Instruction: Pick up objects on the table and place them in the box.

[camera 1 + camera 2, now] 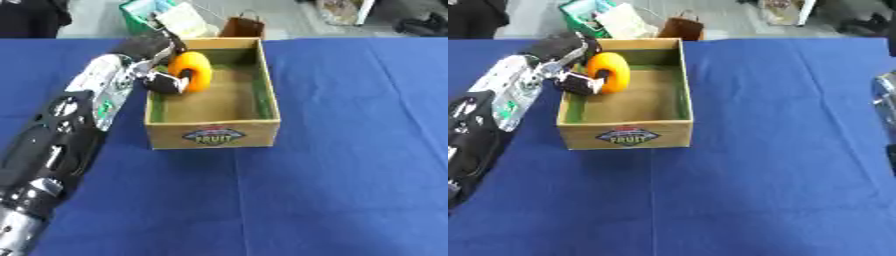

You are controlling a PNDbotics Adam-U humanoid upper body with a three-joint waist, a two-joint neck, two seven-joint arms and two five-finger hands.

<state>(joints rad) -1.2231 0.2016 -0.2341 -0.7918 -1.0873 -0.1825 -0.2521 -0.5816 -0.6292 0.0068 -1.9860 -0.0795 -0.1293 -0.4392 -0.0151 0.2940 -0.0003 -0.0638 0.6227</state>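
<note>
A wooden box (213, 134) with a fruit label on its front stands on the blue table. My left arm reaches in from the lower left over the box's left wall. My left hand (160, 69) is curled round a round orange object (192, 71), held above the box's far left corner. The box floor below it is bare. A silver part of my right arm (885, 92) shows at the right edge in the right eye view; the right hand itself is out of view.
The blue cloth (350, 175) covers the table around the box. Beyond the far edge lie a green basket (149, 12) with papers and a brown paper bag (242, 26) on the floor.
</note>
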